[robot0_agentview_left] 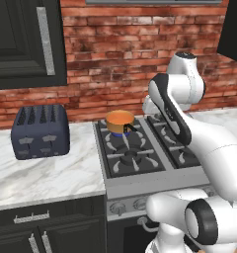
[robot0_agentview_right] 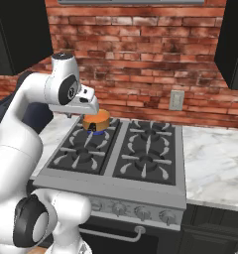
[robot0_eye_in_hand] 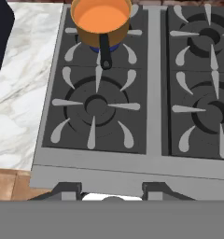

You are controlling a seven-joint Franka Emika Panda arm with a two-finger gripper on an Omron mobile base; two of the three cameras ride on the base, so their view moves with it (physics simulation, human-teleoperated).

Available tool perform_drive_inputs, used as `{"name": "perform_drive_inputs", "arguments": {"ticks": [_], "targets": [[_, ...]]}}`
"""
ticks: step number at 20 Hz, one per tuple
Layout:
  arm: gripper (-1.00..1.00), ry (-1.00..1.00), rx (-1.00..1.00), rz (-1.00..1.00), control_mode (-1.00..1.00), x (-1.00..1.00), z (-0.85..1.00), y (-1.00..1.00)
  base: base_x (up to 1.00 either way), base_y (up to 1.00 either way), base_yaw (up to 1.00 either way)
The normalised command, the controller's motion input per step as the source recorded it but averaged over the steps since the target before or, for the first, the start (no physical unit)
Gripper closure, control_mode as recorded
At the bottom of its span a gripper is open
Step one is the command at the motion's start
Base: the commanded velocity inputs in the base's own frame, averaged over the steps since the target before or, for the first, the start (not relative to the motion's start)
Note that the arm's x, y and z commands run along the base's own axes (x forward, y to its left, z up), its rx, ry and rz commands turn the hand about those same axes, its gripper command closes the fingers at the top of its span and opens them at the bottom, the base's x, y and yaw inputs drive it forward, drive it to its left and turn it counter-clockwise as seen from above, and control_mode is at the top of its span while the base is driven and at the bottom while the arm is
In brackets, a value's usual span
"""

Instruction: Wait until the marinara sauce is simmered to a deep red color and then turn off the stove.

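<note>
Sauce (robot0_eye_in_hand: 101, 17) in the pan (robot0_eye_in_hand: 96, 33) on the stove's (robot0_eye_in_hand: 151, 116) back-left burner looks orange, not deep red, so the empty hand (robot0_eye_in_hand: 112, 190), fingers partly apart, hovers above the stove's front edge, waiting.

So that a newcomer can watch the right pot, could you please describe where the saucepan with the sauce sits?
Find the grey gas stove set in the marble counter below the brick wall. On its rear left burner stands a small orange saucepan with a short black handle. It is the one pot on the grates, filled with smooth orange sauce.
</note>
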Motion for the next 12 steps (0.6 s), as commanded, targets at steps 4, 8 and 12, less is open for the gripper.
{"name": "perform_drive_inputs", "arguments": {"ticks": [4,8,12], "targets": [[-1.00,-0.11,-0.01,0.00,-1.00,-0.47,-0.07,0.00,0.00,0.00,0.00],[-1.00,0.00,0.00,0.00,-1.00,0.00,0.00,0.00,0.00,0.00,0.00],[-1.00,0.00,0.00,0.00,-1.00,0.00,0.00,0.00,0.00,0.00,0.00]]}}
